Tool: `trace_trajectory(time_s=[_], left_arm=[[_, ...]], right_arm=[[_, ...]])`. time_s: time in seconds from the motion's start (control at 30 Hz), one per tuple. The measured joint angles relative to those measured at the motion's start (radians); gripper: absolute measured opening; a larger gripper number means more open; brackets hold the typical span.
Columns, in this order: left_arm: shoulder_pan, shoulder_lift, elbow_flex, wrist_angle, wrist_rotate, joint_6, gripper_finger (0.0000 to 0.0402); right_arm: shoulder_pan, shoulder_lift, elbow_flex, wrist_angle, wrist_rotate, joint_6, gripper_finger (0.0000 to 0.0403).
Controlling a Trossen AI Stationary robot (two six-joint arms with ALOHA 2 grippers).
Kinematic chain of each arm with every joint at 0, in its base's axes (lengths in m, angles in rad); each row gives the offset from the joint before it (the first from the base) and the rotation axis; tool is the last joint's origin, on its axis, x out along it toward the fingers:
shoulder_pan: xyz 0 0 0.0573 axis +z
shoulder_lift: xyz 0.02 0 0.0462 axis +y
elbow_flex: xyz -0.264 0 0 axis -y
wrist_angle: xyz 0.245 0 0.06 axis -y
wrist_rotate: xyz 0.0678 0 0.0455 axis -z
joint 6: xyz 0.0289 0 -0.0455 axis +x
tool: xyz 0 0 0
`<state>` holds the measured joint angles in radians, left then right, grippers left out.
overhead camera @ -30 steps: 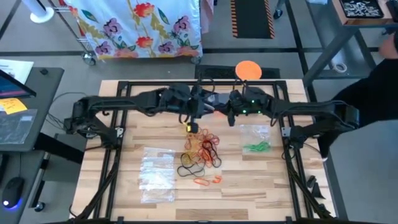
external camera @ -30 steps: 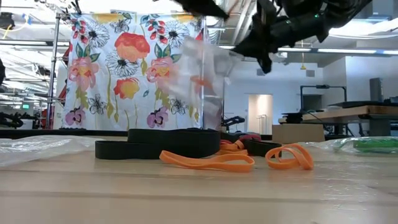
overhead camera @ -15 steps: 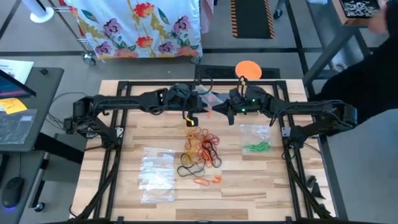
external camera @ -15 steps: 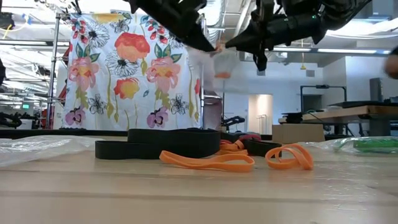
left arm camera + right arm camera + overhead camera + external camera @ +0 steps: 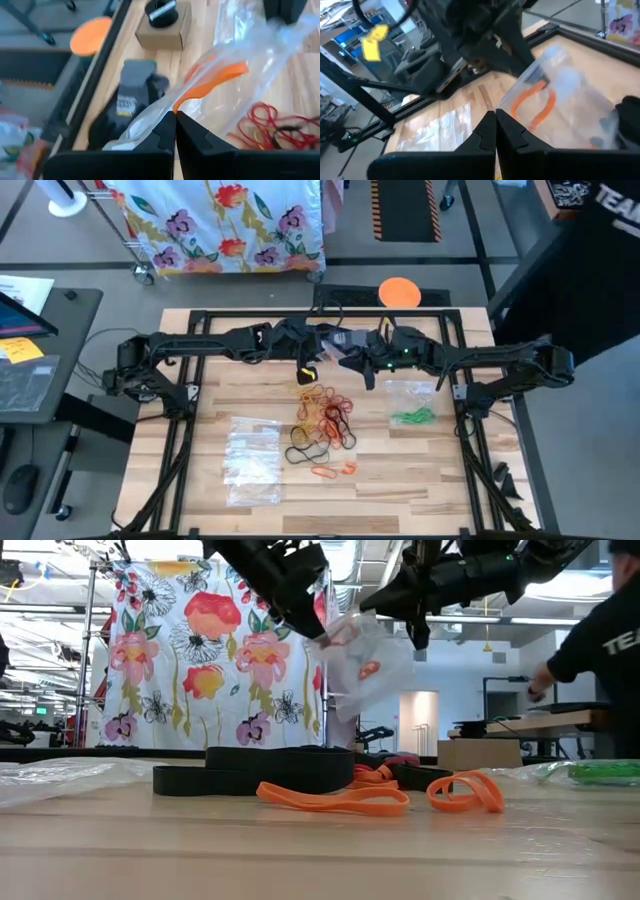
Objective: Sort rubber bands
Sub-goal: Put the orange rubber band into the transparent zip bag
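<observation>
**The right gripper pinches one clear bag, the left an orange band, above the far half of the table**

The left gripper (image 5: 322, 352) and the right gripper (image 5: 352, 360) meet in the air over the table's twelve o'clock half, each with its two dark fingers pressed together, the right's on an edge of a clear, crinkled plastic bag (image 5: 362, 665), the left's on an orange band at its mouth. Inside that lifted bag is that band, one flat orange rubber loop (image 5: 212, 80), seen through the plastic in both wrist views. In the low view the bag hangs between the two arms, well above the wood.

The loose rubber bands (image 5: 326, 420), thin loops in red, orange, yellow and black, lie in a tangled heap near the centre of the light wooden slatted table (image 5: 220, 395), at about six o'clock from the two grippers. A few orange bands (image 5: 333, 470) lie apart from the heap at its six o'clock side, and in the low view these sit nearest the camera beside a broad black band (image 5: 255, 769).

At three o'clock from the heap, a second clear bag holding green bands (image 5: 412, 406) rests flat on the table. At eight o'clock from the heap lie more clear plastic bags (image 5: 252, 461), stacked and flat.

A black glove (image 5: 126, 105) lies at the table's twelve o'clock edge. Beyond it an orange disc (image 5: 399, 292) sits on the floor. A person in a black shirt (image 5: 585, 270) stands at two o'clock, off the table.
</observation>
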<state>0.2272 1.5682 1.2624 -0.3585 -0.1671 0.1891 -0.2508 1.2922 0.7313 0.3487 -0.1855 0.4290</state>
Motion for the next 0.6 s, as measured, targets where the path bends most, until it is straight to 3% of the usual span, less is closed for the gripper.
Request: trace_trajectory(time_s=[0.2, 0.4, 0.6], left_arm=[[-0.016, 0.0, 0.03, -0.03, 0.036, 0.026, 0.001], [-0.062, 0.0, 0.049, -0.015, 0.032, 0.178, 0.0073], [-0.092, 0.0, 0.053, 0.027, -0.184, 0.235, 0.0118]], right_arm=[[0.0, 0.0, 0.001, -0.003, 0.003, 0.009, 0.0], [-0.014, 0.0, 0.001, -0.029, 0.005, 0.016, 0.0], [-0.047, 0.0, 0.001, -0.026, 0.004, 0.016, 0.0]])
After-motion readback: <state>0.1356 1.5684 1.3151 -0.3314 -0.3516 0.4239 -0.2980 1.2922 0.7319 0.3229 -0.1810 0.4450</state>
